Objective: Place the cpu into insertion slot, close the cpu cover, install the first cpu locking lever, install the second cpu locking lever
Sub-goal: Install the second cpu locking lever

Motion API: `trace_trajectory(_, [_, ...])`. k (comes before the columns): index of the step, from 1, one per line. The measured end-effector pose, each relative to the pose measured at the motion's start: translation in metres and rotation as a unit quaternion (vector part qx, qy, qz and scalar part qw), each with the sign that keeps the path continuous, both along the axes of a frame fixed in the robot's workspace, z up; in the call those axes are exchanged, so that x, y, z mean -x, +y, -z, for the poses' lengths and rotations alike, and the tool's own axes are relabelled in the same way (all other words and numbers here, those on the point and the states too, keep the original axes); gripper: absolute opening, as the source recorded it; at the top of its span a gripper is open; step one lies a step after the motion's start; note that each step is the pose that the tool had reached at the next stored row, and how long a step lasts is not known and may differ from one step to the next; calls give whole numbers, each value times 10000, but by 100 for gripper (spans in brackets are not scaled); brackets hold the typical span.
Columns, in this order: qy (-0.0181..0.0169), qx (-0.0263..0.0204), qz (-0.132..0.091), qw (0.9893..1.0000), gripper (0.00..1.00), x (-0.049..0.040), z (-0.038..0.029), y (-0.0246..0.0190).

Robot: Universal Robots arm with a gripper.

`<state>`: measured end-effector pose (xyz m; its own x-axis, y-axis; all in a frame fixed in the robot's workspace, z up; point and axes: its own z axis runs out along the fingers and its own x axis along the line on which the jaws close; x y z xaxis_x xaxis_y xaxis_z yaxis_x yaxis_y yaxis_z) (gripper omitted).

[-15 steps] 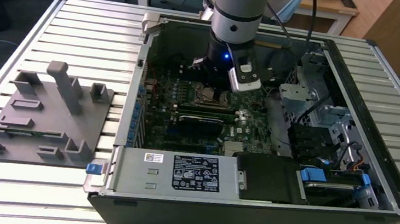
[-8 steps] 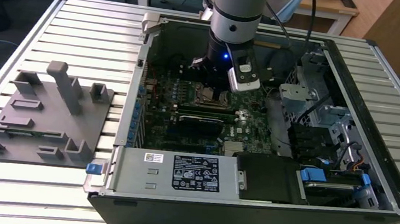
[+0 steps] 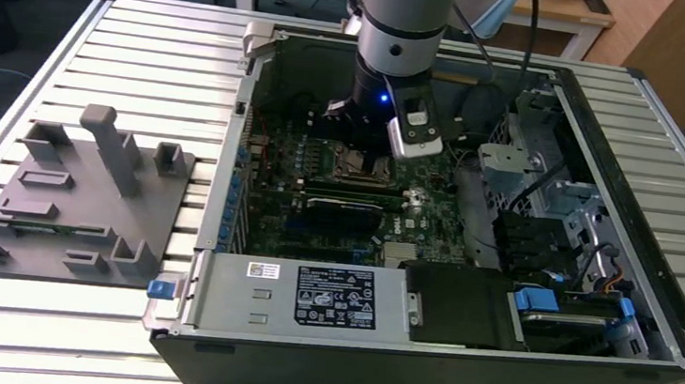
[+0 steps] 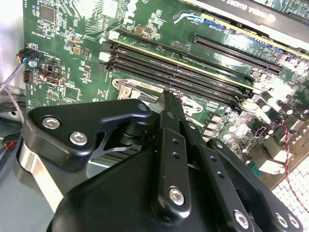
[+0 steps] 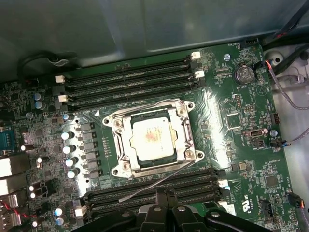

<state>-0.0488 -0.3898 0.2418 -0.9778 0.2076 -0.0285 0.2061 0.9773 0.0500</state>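
Note:
In the first wrist view the cpu (image 5: 152, 137), a pale silver square, lies in the insertion slot (image 5: 123, 169) on the green motherboard. The cpu cover (image 5: 126, 137), a dull metal frame, lies flat around it. From the socket's corner a thin locking lever (image 5: 159, 181) sticks out at a slant over the memory slots, unlatched. My gripper (image 5: 165, 194) hovers beside the socket with its fingers together and nothing between them. In the second wrist view the gripper (image 4: 166, 96) points at a socket corner (image 4: 128, 90). In the exterior view the gripper (image 3: 365, 155) hangs over the socket inside the open case.
Long black memory slots (image 5: 130, 79) flank the socket on two sides. A labelled power supply box (image 3: 307, 294) sits at the case's front, with drive bays and cables (image 3: 554, 222) on the exterior view's right. A grey fixture plate (image 3: 78, 195) lies on the slatted table at the exterior view's left.

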Motion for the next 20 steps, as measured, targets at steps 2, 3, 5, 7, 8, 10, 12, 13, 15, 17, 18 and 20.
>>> trace_trajectory(2, [0, 0, 0, 10000, 10, 0, 20, 0])
trace_trajectory(3, [0, 0, 0, 10000, 10, 0, 21, 0])
trace_trajectory(5, [0, 0, 0, 10000, 10, 0, 23, 0])
trace_trajectory(7, [0, 0, 0, 10000, 10, 0, 23, 0])
trace_trajectory(8, [0, 0, 0, 10000, 10, 0, 23, 0])
trace_trajectory(10, [0, 0, 0, 10000, 10, 0, 23, 0])
trace_trajectory(12, [-1, -1, 1, 10000, 10, 10, 25, 0])
trace_trajectory(13, [-3, -2, 1, 10000, 10, 22, 28, 0])
trace_trajectory(15, [-4, -1, 1, 10000, 10, 45, 30, 0])
trace_trajectory(17, [-4, -1, 0, 10000, 10, 59, 34, 0])
trace_trajectory(18, [-3, -2, 0, 10000, 10, 68, 37, 0])
trace_trajectory(20, [-5, -6, -5, 10000, 10, 75, 47, 1])
